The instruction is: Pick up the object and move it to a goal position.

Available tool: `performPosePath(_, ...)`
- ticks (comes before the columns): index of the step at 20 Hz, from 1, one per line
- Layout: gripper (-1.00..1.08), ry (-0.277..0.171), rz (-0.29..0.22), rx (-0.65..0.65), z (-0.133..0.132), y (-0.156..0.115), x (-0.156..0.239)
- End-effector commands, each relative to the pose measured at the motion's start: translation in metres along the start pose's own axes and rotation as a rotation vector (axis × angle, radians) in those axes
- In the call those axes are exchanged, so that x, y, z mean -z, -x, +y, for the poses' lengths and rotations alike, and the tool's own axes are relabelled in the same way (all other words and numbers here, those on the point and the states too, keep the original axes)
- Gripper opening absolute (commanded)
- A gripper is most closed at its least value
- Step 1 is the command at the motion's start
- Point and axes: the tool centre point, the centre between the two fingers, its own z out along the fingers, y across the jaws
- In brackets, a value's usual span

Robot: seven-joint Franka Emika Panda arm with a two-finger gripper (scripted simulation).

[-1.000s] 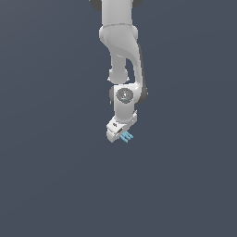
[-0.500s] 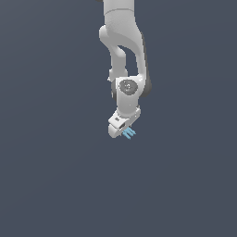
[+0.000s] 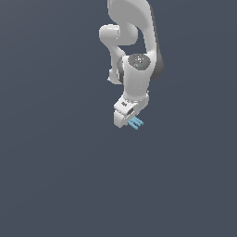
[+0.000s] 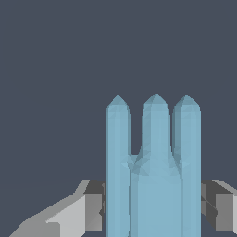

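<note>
Exterior view: the white Panda arm hangs down against a plain dark background. The gripper sits at its lower end. The object, a small light-blue piece of parallel bars, projects from the jaw tips toward the exterior view's right. No supporting surface and no goal marker can be made out here.

Wrist view: the object fills the space between the two fingers. Its three pointed prongs extend beyond the jaw tips, and its joined base lies between the jaws. The jaws pinch the base from both sides.

Task status, as a judgement: the pick-up appears done, since the piece is held clear of anything visible. The carry to the goal remains. The remaining distance cannot be judged, because no goal position is visible.
</note>
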Motion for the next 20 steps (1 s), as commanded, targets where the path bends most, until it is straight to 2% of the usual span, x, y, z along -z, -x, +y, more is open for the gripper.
performPosePath(1, -1.00, 0.000, 0.000, 0.000, -0.006, -0.006, 0.028)
performPosePath(20, -1.00, -0.001, 0.001, 0.000, -0.039, -0.048, 0.219)
